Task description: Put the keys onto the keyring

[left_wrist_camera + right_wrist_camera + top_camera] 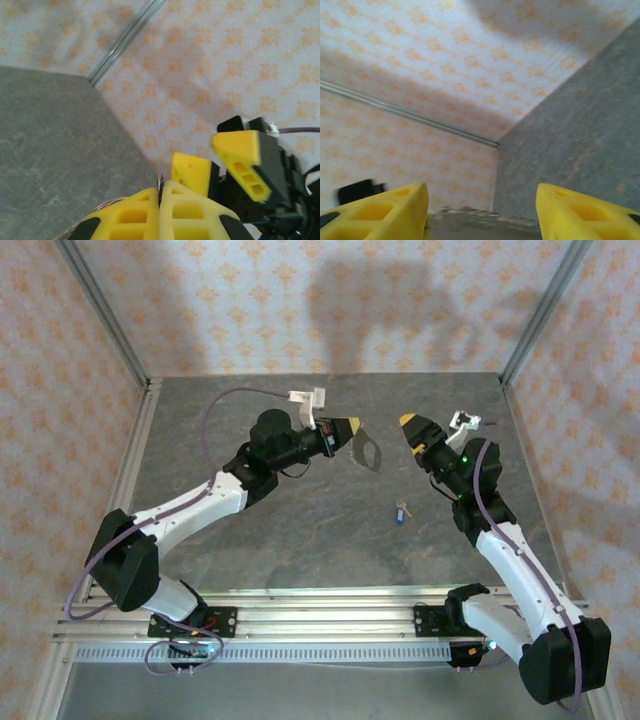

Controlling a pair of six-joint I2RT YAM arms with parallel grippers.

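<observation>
Grey, stone-patterned table [300, 530] carries two arms, two grippers, one key and one keyring. Left gripper [350, 427]: raised over the far middle of the table, pointing right, its yellow fingers [135, 215] pressed together. In the left wrist view a thin metal edge of the keyring [160, 182] stands pinched in the seam between them, and a fine wire curve of it shows just left of the fingers. From above, the keyring [360, 450] reads as a thin oval loop hanging just near of the left gripper's tip, dark against the table; whether its lower end touches the surface cannot be told. Right gripper [410, 423]: raised at the same depth, just right of the left gripper, the two tips facing each other and apart. Its jaws are spread: the right wrist view shows its two yellow fingers [385, 210] wide apart with part of the keyring showing low between them, in front of the table and wall, and the left wrist view shows the right gripper [220, 162] with an open gap and nothing in it. Key [402, 510]: one count, blue head, lying flat on the table near of both grippers, closer to the right arm, well apart from the keyring and touched by neither gripper. Key is not on the ring.
</observation>
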